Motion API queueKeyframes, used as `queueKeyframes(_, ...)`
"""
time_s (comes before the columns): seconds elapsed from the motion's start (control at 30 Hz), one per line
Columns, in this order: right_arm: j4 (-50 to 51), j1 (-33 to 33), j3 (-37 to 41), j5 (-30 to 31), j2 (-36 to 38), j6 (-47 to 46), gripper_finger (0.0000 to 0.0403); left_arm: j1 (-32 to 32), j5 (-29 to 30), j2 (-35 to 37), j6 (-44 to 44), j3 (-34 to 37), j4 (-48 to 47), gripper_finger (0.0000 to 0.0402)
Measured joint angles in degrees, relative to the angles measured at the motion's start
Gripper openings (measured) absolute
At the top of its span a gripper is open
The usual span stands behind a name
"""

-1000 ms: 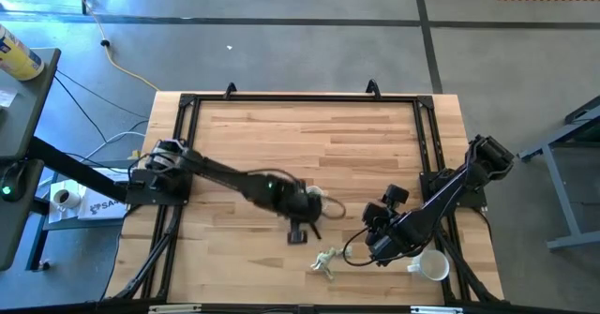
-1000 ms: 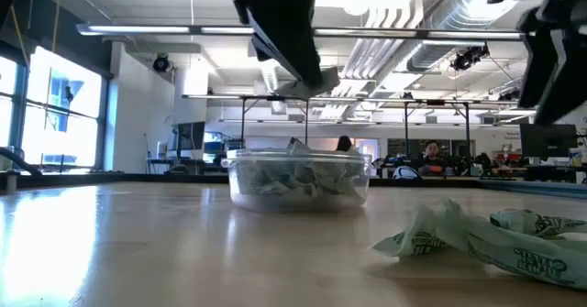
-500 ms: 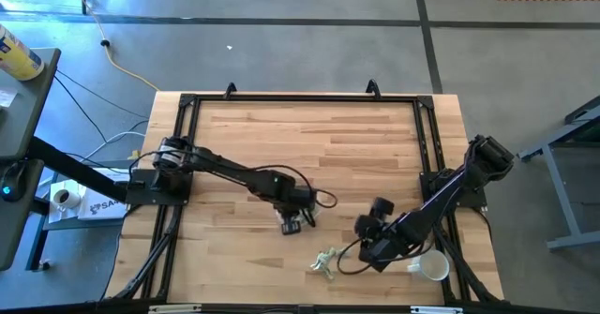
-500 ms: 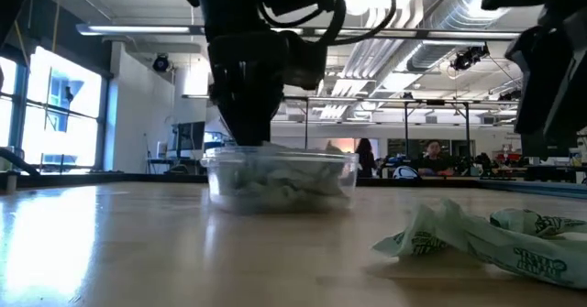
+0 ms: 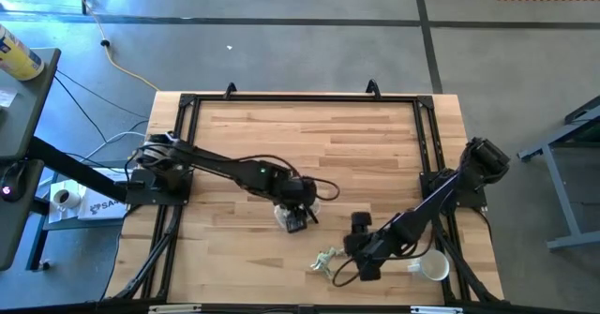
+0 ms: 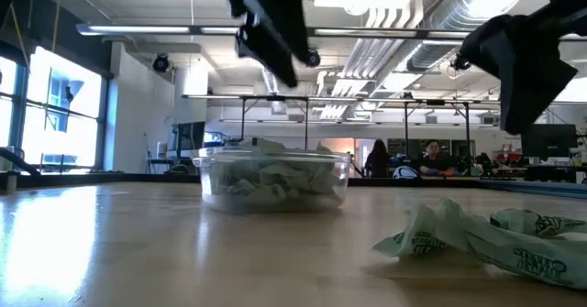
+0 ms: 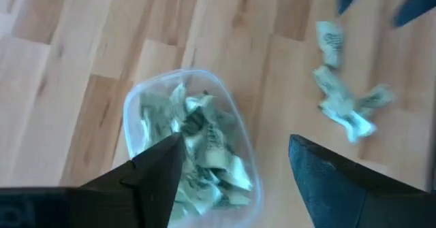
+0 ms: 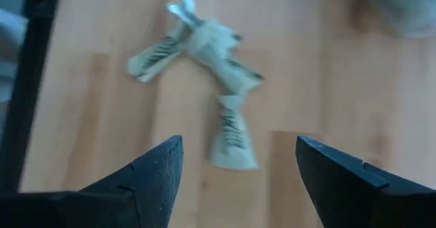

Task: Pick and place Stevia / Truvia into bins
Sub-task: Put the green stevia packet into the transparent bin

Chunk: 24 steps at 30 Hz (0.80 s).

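Pale wood-plank table [image 5: 375, 145]. Nearest in low view: crumpled green-and-white Stevia / Truvia packets [image 6: 477, 238], printed paper, loose on wood. Right gripper [image 8: 235, 163] above them, fingers parted, empty. Farther: clear round-cornered tub [image 6: 273, 177], heaped with packets. Left gripper [image 7: 235, 163] over tub, spread wide, empty. High view alone: white mug [image 5: 432, 266].

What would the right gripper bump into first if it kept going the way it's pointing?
Probably the loose sweetener packets on the table. The open right gripper points straight at them with nothing between, though how far off they are is unclear.
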State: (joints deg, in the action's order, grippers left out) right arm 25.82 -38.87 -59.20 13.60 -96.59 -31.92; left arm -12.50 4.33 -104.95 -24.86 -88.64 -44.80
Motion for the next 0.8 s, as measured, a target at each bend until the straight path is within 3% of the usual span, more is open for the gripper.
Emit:
queueKeyframes(0.17, -4.76, -0.02, 0.00, -3.25, -5.11, -0.12, 0.0275, -2.36, 5.20, 3.92, -0.87, 0.11, -3.14, 0.0298)
queueKeyframes(0.3, -4.82, 0.25, 0.04, -2.36, -7.94, -4.00, 0.0275, -3.74, 9.81, 5.78, -2.26, 0.11, -8.59, 0.0275)
queueKeyframes(0.5, -6.18, 2.17, -0.21, -2.35, -10.96, -6.58, 0.0256, -5.61, 11.25, 5.82, -5.04, 0.34, -16.19, 0.0236)
queueKeyframes(0.63, -6.58, 3.84, -0.26, -4.15, -12.89, -6.62, 0.0202, -7.73, 11.76, 7.18, -7.77, 3.80, -16.26, 0.0211)
queueKeyframes(0.8, -4.39, 5.44, -0.20, -5.05, -12.42, -5.58, 0.0085, -9.87, 12.20, 13.54, -16.60, 13.09, -13.82, 0.0194)
